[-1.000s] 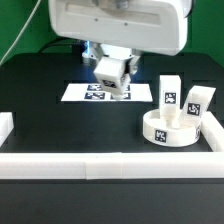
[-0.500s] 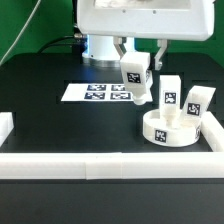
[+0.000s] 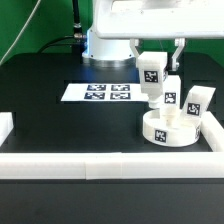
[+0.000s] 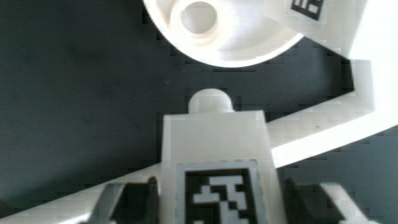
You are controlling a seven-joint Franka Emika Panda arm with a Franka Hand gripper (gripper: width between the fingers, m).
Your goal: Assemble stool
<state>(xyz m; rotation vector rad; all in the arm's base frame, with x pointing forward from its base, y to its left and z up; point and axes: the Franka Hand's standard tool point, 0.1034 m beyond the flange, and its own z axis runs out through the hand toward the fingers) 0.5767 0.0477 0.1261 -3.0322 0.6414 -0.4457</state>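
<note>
Spanning the scene, black surface (image 3: 40, 120), edged by white border rails (image 3: 100, 166) on the near side. Landmark: round white seat (image 3: 170, 128), resting on the surface just inside the near rail toward the exterior view's right.

Marker board (image 3: 98, 93): flat white sheet carrying four black-and-white tags, lying well apart from the seat toward the exterior view's left. No readable lettering on any tag, only square code patterns.

Seat: two tags on its rim; wrist view alone shows a round hole (image 4: 196, 14) in its face.

Legs, three, white blocks, each tagged. Two stand (image 3: 170, 97) (image 3: 196, 102) in the seat. Third leg (image 3: 150, 76) held in the air above and behind the seat, pinched by the end effector (image 3: 152, 60), fingers closed on its sides.

Both views show the held leg's rounded peg (image 4: 212, 100) pointing toward the seat.
</note>
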